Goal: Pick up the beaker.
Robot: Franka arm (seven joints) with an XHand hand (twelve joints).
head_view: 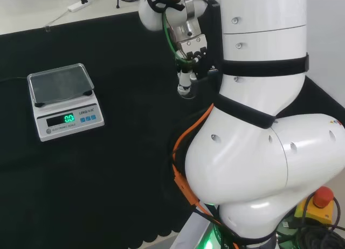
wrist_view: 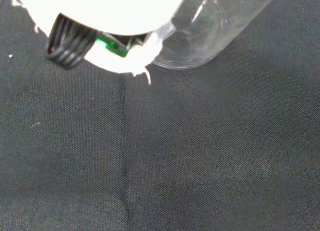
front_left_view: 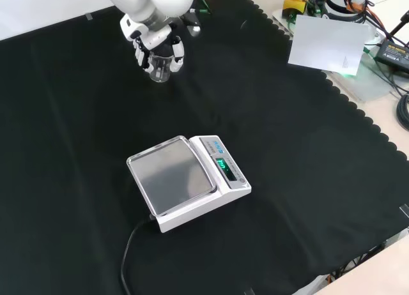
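A clear glass beaker (front_left_view: 160, 66) stands upright near the far edge of the black cloth in the front view. The black and white hand (front_left_view: 155, 42) comes down over it, with fingers (front_left_view: 178, 52) curled round both of its sides. Close under the palm, the wrist view shows the beaker (wrist_view: 210, 31) as a clear cylinder beside a blurred white part of the hand (wrist_view: 110, 21). In the head view the hand (head_view: 188, 49) hangs just left of the white arm links, a fingertip (head_view: 184, 86) pointing down. The beaker's base looks at or just above the cloth; I cannot tell which.
A white electronic scale (front_left_view: 187, 180) with a grey pan sits mid-cloth, its cable trailing toward the near edge; the head view has the scale (head_view: 63, 99) at the left. A white sheet (front_left_view: 327, 45) lies beyond the cloth's scalloped edge. A red stop button (head_view: 322, 197) sits by the arm's base.
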